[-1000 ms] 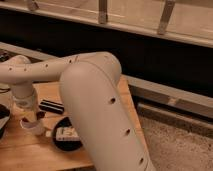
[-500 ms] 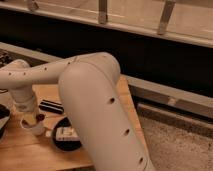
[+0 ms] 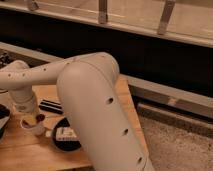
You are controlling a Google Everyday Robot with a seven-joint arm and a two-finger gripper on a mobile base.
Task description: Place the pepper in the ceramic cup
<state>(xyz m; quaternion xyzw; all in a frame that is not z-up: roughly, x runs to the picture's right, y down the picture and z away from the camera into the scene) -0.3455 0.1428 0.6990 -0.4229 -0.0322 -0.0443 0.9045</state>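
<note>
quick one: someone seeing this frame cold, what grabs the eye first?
The big white robot arm fills the middle of the view, bending from bottom centre out to the left. Its far end, with the gripper, comes down at the left right over a white ceramic cup on the wooden table, with something yellow and red at the cup's mouth. Just right of the cup sits a dark bowl holding a pale object.
</note>
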